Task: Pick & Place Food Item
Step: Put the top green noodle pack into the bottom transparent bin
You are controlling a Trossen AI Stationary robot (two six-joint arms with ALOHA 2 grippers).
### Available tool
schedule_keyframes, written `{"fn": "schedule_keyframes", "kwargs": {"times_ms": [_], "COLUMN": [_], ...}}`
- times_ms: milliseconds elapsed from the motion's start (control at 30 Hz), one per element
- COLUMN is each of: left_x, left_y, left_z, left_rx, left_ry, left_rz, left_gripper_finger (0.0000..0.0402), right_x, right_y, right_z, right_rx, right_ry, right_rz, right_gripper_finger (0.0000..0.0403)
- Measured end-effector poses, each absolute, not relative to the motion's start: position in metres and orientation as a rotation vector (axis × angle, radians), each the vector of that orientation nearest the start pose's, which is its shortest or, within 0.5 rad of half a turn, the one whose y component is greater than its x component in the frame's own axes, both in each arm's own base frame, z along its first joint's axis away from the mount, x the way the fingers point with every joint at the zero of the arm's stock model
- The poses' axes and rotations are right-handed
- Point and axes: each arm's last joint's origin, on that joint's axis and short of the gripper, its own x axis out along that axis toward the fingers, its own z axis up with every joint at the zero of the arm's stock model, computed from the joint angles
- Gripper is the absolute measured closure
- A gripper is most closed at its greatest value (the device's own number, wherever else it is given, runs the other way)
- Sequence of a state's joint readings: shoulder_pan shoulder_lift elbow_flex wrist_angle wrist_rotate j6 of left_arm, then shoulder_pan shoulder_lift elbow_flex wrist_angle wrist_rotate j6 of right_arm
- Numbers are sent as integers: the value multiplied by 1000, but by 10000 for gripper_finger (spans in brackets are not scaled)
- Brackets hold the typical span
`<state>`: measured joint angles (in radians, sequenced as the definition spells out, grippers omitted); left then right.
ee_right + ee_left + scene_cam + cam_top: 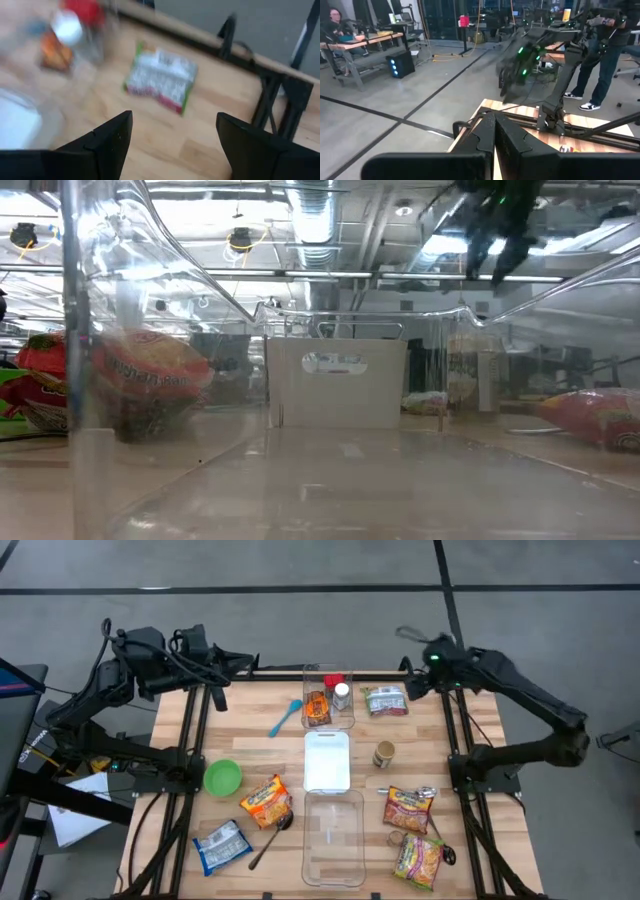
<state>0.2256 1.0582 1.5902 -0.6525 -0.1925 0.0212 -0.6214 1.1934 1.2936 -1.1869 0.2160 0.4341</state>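
Observation:
A green-and-white food packet [385, 700] lies flat on the table's far right part; it also shows in the right wrist view [161, 79]. My right gripper [412, 686] hangs above the table just right of the packet, open and empty [175, 135]; it shows at the top of the low view [495, 240]. My left gripper [245, 664] waits over the table's far left edge, shut and empty [495, 135]. A clear container [328, 695] beside the packet holds a red-capped item, a white-capped bottle and an orange packet.
A white bin [327, 762] and an empty clear container [333, 837] lie at the middle. Orange noodle packets [265, 800] [408, 808] [420, 858], a blue-white packet [222, 845], a green bowl [222, 777], a blue spatula [285, 717], a jar [384, 754] and spoons lie around. People show beyond the table.

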Motion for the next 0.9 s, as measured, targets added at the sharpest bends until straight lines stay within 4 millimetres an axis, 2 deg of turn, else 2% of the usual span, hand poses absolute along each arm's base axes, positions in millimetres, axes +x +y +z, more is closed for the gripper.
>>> {"fn": "schedule_keyframes", "kwargs": {"times_ms": [167, 300, 400, 533, 800, 900], "left_x": [166, 168, 169, 171, 171, 171], "left_y": [44, 44, 44, 43, 43, 43], "left_z": [496, 495, 494, 493, 493, 493], "left_rx": [17, 16, 15, 16, 18, 18], "left_ry": [143, 149, 156, 164, 164, 164], "left_rz": [416, 413, 409, 402, 399, 400], "left_gripper_finger": [399, 399, 399, 399, 399, 399], "right_x": [186, 190, 186, 176, 164, 164], "right_y": [-144, -159, -163, -163, -166, -170], "right_z": [315, 291, 269, 250, 227, 214], "right_rx": [591, 640, 682, 761, 898, 937], "right_ry": [1075, 1118, 1187, 1173, 978, 995], "right_rz": [-948, -928, -915, -872, -942, -945], "right_gripper_finger": [122, 122, 122, 122, 122, 122]}}
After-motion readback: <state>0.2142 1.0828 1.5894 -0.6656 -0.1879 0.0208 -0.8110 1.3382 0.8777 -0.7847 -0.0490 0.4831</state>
